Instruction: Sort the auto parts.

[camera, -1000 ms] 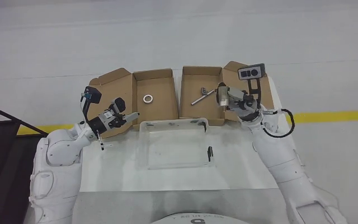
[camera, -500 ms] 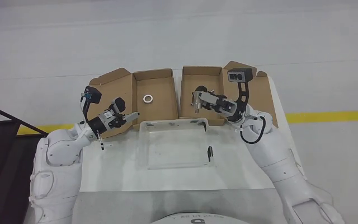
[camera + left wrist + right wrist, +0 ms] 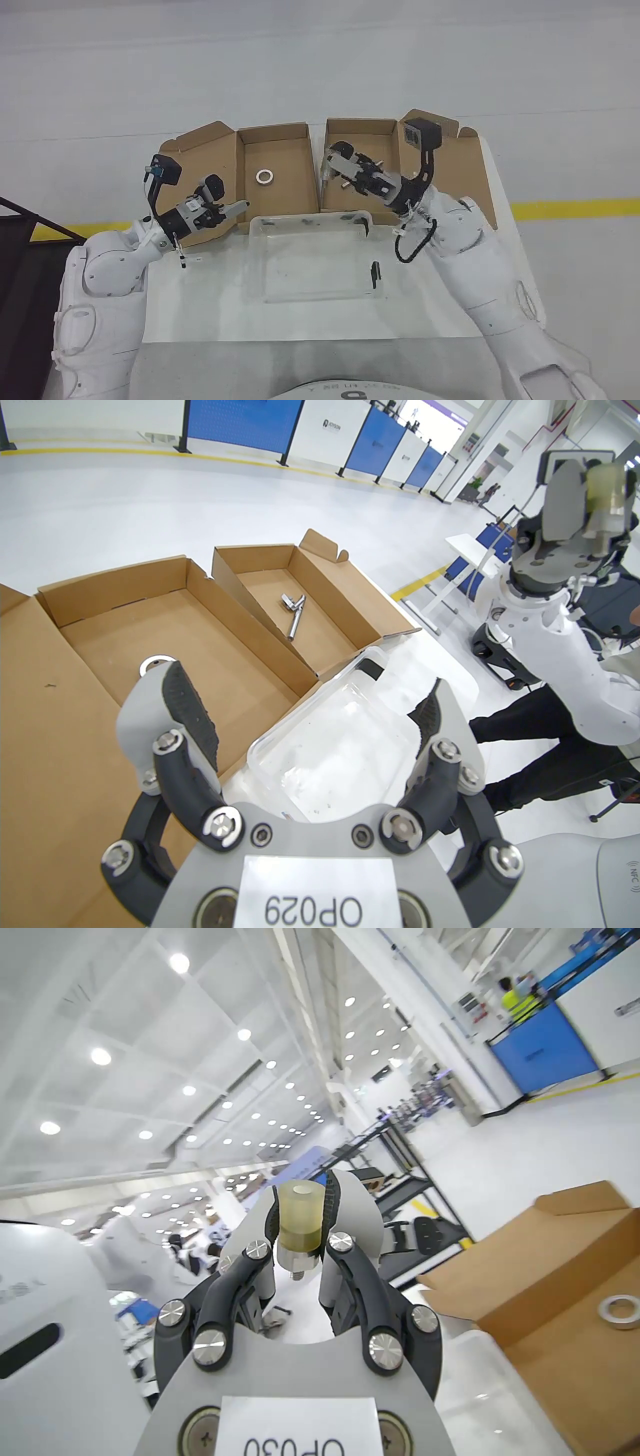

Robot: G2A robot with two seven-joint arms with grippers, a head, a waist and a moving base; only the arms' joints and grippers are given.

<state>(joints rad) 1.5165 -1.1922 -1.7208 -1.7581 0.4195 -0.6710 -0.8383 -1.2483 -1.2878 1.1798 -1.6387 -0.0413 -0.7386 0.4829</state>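
A: Over the last second the right arm has swung from the outer flap of the right box [image 3: 378, 135] across to that box's inner wall, next to the left box [image 3: 290, 160]. The left arm has not stirred.

B: What does it carry?

A: The right tool [image 3: 302, 1200] pinches a yellowish plug [image 3: 298, 1228] across its soft body, with the metal base and little stud pointing back toward the wrist. Held by its sides like that, the plug can probably drop straight out once the pads part.

B: Which box is it meant for?

A: Hard to judge. The left box holds a metal ring [image 3: 264, 177] and the right one a metal rod [image 3: 294, 615]. The plug resembles neither, and the tool hangs well above the wall between the two, so the drop looks not yet begun.

B: Why does the left tool [image 3: 300, 695] sit where it does?

A: It hovers with its pads spread wide and nothing between them, at the near edge of the left box, beside a corner of the clear tray [image 3: 300, 217] on the tabletop [image 3: 210, 300]. That likely keeps it out of the carrying arm's way yet close to the tray.

B: Any risk?

A: The plug looks round and rubbery, so released from up there it may bounce over a wall.
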